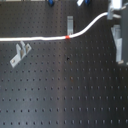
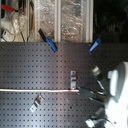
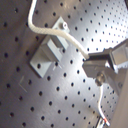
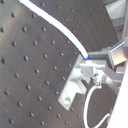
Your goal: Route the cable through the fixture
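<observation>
Dark perforated board [image 1: 65,95] with a regular grid of holes, filling most of both exterior views. White robot arm [image 2: 117,92] bulking at the second exterior view's lower right, and entering at the first exterior view's upper right.

Long white cable [image 1: 35,39] lying on the board, running level from the first exterior view's left edge, then rising in a curve toward the gripper [image 1: 113,15] at the upper right. Short red band [image 1: 67,36] on the cable, just beside the lower end of an upright grey bracket [image 1: 70,25]; touching or merely close, cannot tell. Second grey bracket [image 1: 20,53] below the cable toward the first exterior view's left, apart from it.

In the second wrist view, mid part of the cable meeting the grey fingers [image 4: 100,57] of the gripper, apparently pinched between them. In the first wrist view, cable [image 3: 50,32] passing over a grey bracket [image 3: 47,52].

Two blue clips [image 2: 52,45] at the board's far edge in the second exterior view, with clutter beyond.
</observation>
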